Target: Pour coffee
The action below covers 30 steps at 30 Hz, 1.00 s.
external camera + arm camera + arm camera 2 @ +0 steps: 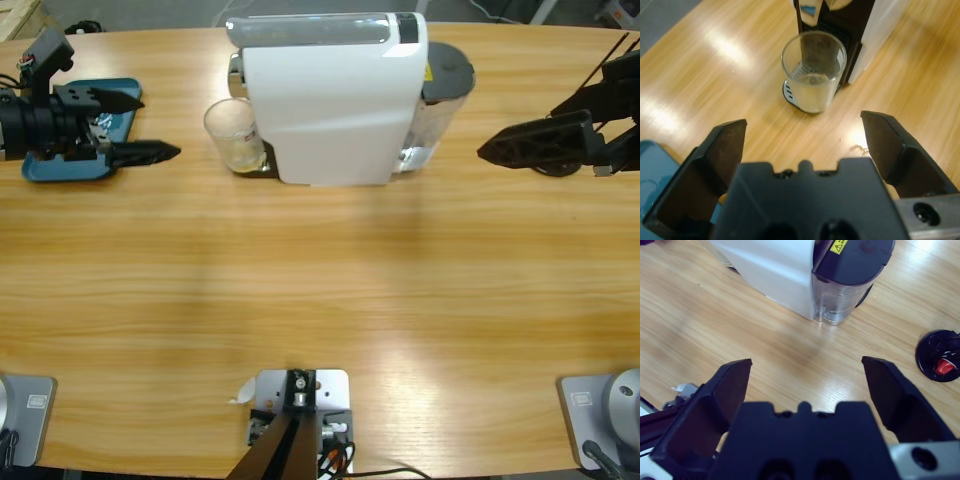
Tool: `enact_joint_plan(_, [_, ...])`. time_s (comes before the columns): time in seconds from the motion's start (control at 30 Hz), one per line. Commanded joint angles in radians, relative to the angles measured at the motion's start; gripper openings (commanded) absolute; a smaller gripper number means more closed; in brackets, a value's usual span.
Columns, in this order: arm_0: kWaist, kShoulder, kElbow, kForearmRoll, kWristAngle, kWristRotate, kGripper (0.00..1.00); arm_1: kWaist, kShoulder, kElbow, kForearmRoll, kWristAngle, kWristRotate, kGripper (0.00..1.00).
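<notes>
The glass cup point(233, 133) is sitting on the drip tray at the front of the white coffee machine point(335, 100), toward eleven o'clock on the table point(320, 290), and a shallow layer of pale yellowish coffee point(812, 92) is lying in its bottom. So some brew looks to be in the glass already; whether the machine is running right now, I cannot tell, since no stream is showing under the spout in the left wrist view.

The left gripper point(140, 125) is hanging at ten o'clock over the blue tray point(120, 95), jaws spread wide and holding nothing, pointing toward the cup but well apart from it. The right gripper point(495, 150) is waiting at two o'clock beside the machine's grey water tank point(852, 270), likewise spread and empty in its wrist view.

Judging from this, lifting the cup and pouring are both still to come, and no second vessel to pour into is showing anywhere.

Hard to read: the spout is mostly cut off at the top of the left wrist view, and the cup's far side is tucked against the machine. A small black round thing with a red centre point(939, 362) is sitting at three o'clock in the right wrist view, cut by the edge; what it is, I cannot say.
</notes>
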<state>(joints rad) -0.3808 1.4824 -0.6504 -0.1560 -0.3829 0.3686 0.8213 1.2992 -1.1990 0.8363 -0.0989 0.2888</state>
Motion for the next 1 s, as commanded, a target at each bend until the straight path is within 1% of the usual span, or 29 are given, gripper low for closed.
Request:
enact_joint_plan(0.03, [-0.012,0.118,0.018,-0.083,-0.052,0.004,0.996,0.01,0.052,0.034,-0.014,0.011,0.012,1.0])
enact_joint_plan(0.2, [-0.02,0.13,0.02,-0.085,-0.042,0.006,0.997,0.01,0.058,0.043,-0.022,0.017,0.012,1.0])
enact_joint_plan(0.27, [-0.023,0.133,0.018,-0.085,-0.04,0.038,1.0,0.01,0.058,0.046,-0.023,0.018,0.012,1.0])
enact_joint_plan(0.4, [-0.034,0.15,0.014,-0.092,-0.064,0.083,1.0,0.01,0.058,0.057,-0.032,0.02,0.012,1.0])
enact_joint_plan(0.57, [-0.035,0.19,0.009,-0.129,-0.079,0.093,1.0,0.01,0.064,0.067,-0.039,0.021,0.012,1.0])
enact_joint_plan(0.77, [-0.035,0.259,-0.026,-0.189,-0.094,0.093,1.0,0.01,0.084,0.068,-0.055,0.027,0.012,1.0])
enact_joint_plan(1.0, [-0.035,0.318,-0.067,-0.206,-0.134,0.093,1.0,0.01,0.107,0.068,-0.062,0.033,0.012,1.0])
